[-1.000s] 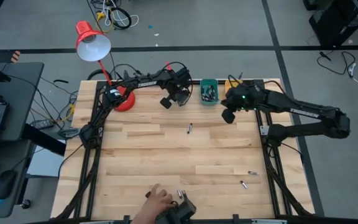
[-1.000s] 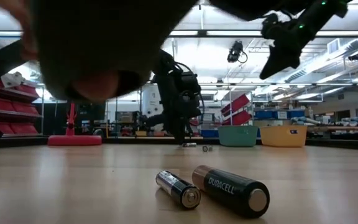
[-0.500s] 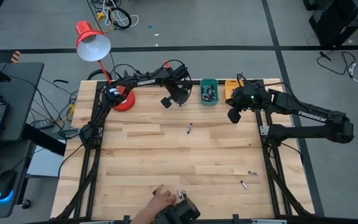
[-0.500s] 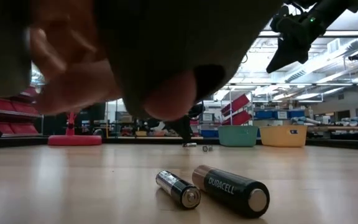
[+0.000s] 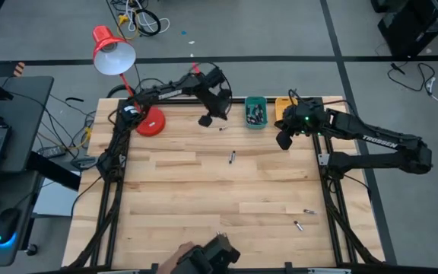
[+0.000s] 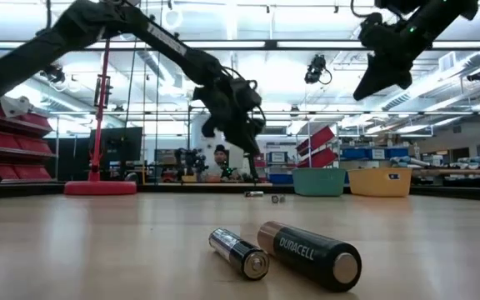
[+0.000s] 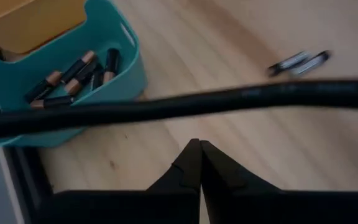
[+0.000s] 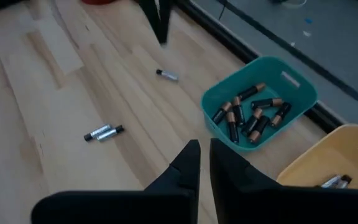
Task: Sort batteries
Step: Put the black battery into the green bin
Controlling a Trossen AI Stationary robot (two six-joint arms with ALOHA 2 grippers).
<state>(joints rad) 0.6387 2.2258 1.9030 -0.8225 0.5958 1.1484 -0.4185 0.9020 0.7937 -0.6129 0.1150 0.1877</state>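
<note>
Loose batteries lie on their sides on the table: one (image 5: 220, 128) close to my left gripper, a pair (image 5: 232, 157) mid-table, two (image 5: 308, 211) (image 5: 298, 225) toward the right, and two (image 6: 240, 252) (image 6: 311, 254) at the near edge. More batteries lie in the teal bin (image 5: 255, 113) and the yellow bin (image 5: 282, 105). My left gripper (image 5: 207, 120) hangs shut and empty in the air just left of the teal bin (image 7: 61, 81). My right gripper (image 5: 282, 141) hovers high near the yellow bin, its fingers (image 8: 194, 152) a narrow gap apart, holding nothing.
A red desk lamp (image 5: 115, 52) stands on its base (image 5: 149, 122) at the far left corner. A black cable (image 7: 229, 99) crosses the left wrist view. A person's hand (image 5: 182, 256) and a dark camera (image 5: 219, 251) are at the near edge. Bare wood lies left of centre.
The person's hand, which covered the low camera, has drawn back from it. My left gripper has risen from just above the table beside the teal bin. My right gripper has shifted slightly toward the table's right edge.
</note>
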